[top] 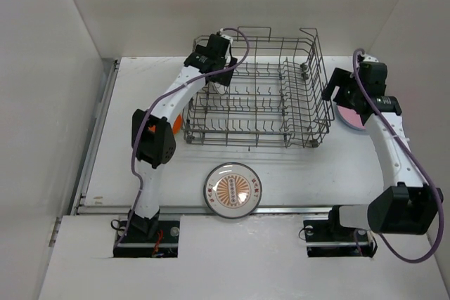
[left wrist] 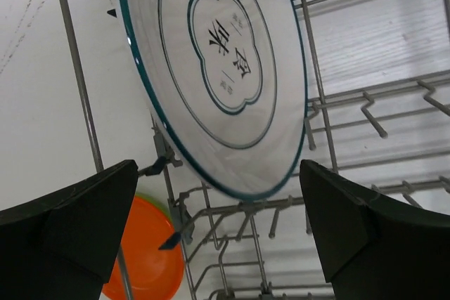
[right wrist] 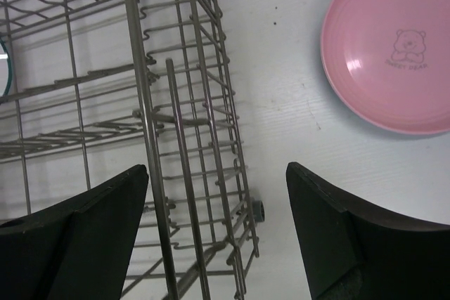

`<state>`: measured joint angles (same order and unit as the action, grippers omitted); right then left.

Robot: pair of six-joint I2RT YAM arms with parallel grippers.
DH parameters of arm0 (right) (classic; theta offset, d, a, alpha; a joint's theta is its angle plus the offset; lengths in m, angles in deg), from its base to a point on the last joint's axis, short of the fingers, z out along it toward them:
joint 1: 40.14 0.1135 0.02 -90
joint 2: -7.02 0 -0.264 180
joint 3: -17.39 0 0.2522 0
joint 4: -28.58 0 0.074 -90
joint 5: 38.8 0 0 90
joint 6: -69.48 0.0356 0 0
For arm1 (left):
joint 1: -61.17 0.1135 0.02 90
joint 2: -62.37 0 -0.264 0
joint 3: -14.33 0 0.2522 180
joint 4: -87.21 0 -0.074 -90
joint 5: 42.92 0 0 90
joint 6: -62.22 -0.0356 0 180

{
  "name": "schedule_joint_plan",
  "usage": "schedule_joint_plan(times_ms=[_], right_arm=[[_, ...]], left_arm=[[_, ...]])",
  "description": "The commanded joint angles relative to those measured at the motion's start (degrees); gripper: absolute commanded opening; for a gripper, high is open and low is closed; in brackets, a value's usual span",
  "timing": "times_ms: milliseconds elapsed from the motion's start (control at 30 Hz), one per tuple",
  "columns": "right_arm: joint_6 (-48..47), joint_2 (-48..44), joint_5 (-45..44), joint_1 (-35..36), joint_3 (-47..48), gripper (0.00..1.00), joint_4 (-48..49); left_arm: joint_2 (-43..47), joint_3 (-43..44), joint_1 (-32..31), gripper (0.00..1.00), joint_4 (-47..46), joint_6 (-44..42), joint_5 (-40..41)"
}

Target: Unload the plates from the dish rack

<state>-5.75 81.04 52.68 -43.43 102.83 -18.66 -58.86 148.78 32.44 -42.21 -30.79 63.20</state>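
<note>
The grey wire dish rack (top: 256, 93) stands at the back middle of the table. My left gripper (top: 218, 79) is open over its left end. In the left wrist view a white plate with a dark teal rim (left wrist: 218, 68) stands tilted among the tines (left wrist: 316, 103), just beyond my open left gripper (left wrist: 218, 233). My right gripper (top: 336, 93) is open and empty beside the rack's right wall (right wrist: 148, 103). A pink plate (right wrist: 394, 47) lies flat on the table right of the rack, also seen from above (top: 349, 117).
An orange plate (left wrist: 144, 251) lies on a lime green one (left wrist: 151, 198) on the table left of the rack, mostly hidden under my left arm (top: 178, 121). A white plate with an orange pattern (top: 233, 190) lies near the front edge. White walls enclose the table.
</note>
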Motion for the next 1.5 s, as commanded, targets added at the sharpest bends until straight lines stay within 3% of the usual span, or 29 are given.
schedule_joint_plan(times_ms=[0,100,200,233,267,300,433,500,833,1033,1233,1467], right_arm=[[-0.53,1.65,0.81,0.39,4.26,0.85,3.77],[-0.53,4.11,0.28,0.39,5.75,0.85,3.24],[-1.66,7.18,-0.24,0.39,7.07,0.85,2.62],[-1.67,7.98,-0.24,0.39,7.77,0.85,2.02],[-1.67,8.68,-0.24,0.39,8.3,0.85,2.01],[-1.67,9.99,-0.24,0.39,8.3,0.85,2.01],[-2.2,12.72,1.24,0.39,10.58,0.85,2.01],[-2.2,13.6,1.25,0.39,11.37,0.85,1.49],[-2.72,18.53,2.39,0.39,15.86,0.85,1.48],[-2.72,20.99,2.39,0.39,18.94,0.83,1.48],[-2.72,22.83,2.39,0.39,22.01,0.82,0.95],[-2.72,23.36,2.39,0.39,23.42,0.82,0.43]], left_arm=[[-0.14,4.12,1.22,0.99,-3.68,0.63,3.31],[-1.55,5.26,2.62,0.99,-4.21,1.34,-0.01],[-3.74,6.49,3.24,0.81,-4.21,2.04,-1.79],[-3.75,6.49,3.24,0.65,-4.73,2.04,-2.66],[-4.27,6.49,3.24,0.64,-4.74,1.26,-3.46],[-4.89,6.49,3.24,0.46,-5.26,1.25,-4.42],[-6.12,7.55,3.77,0.09,-3.95,0.54,-6.89],[-6.12,7.55,4.82,0.0,-3.25,0.54,-8.2],[-2.53,10.7,6.49,0.0,-1.49,7.31,-15.06],[-1.82,18.96,6.49,0.0,2.37,7.31,-16.3],[-0.06,19.59,7.2,0.0,2.91,5.91,-18.67],[1.52,21.52,11.06,0.0,4.75,11.71,-27.54]])
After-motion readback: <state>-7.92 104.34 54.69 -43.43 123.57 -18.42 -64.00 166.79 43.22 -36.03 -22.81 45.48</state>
